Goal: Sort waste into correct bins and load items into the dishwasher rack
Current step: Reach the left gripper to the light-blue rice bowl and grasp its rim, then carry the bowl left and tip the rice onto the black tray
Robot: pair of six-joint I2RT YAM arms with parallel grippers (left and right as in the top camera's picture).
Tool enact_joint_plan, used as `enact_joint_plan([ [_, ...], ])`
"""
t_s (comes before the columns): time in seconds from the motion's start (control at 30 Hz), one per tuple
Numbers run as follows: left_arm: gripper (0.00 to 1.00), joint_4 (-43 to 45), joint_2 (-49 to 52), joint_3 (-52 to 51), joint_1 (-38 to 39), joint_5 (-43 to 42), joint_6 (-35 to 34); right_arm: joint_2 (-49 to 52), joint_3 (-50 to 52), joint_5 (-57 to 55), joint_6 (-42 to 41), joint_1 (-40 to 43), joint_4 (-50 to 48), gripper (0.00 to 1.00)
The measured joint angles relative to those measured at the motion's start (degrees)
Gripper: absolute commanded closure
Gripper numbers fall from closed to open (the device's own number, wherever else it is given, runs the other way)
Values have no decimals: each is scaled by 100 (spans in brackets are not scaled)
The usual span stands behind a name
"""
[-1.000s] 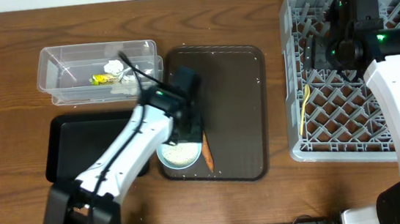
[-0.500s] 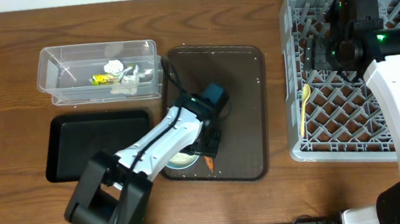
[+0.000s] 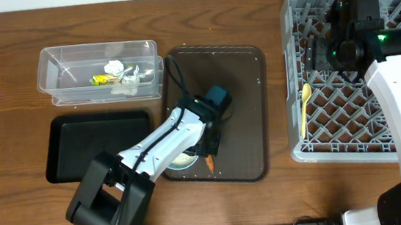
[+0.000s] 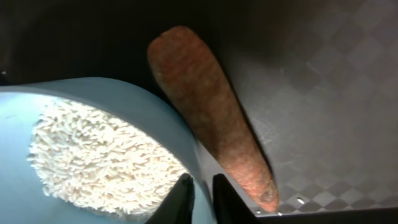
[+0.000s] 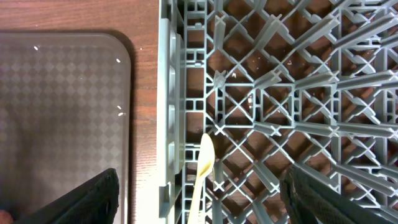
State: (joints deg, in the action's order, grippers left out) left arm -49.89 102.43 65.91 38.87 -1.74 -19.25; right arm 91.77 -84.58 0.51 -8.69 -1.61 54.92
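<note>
Bowl (image 4: 112,93) of rice (image 4: 93,155) (carrot stick (image 4: 211,118) just beside it) at serving tray's (image 4: 323,124) near edge; left gripper (image 4: 203,199), arm folded low, pinches its rim.

At your left tool (image 4: 204,200), black-tipped, the light blue round bowl (image 4: 149,107) shows white rice grains (image 4: 99,155). Just right of the tool, you see the tapered orange-brown carrot stick (image 4: 211,124), mottled and darker at its point, against the dark brown serving tray (image 4: 323,112) with its diamond check. Ahead of your right tool (image 5: 208,202): pale yellow plastic spoon (image 5: 205,155), grey lattice plastic crate (image 5: 173,93), reddish-brown wood-grain worktop (image 5: 144,93).
</note>
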Motion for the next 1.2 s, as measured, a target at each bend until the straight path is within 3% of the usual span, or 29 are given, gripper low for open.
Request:
enact_joint_plan([
  [0.07,94,4,0,-2,0,-2,-11,0,0,0,0,-2,11,18],
  [0.6,94,-420,-13,509,-4,299,258,0,0,0,0,-2,35,20],
  [0.8,94,-509,-474,640,-227,326,323,0,0,0,0,-2,39,20],
  [0.97,94,-529,-977,645,-940,-35,321,0,0,0,0,0,59,20],
  [1.2,94,-529,-1292,645,-2544,-1316,691,0,0,0,0,-2,74,20],
])
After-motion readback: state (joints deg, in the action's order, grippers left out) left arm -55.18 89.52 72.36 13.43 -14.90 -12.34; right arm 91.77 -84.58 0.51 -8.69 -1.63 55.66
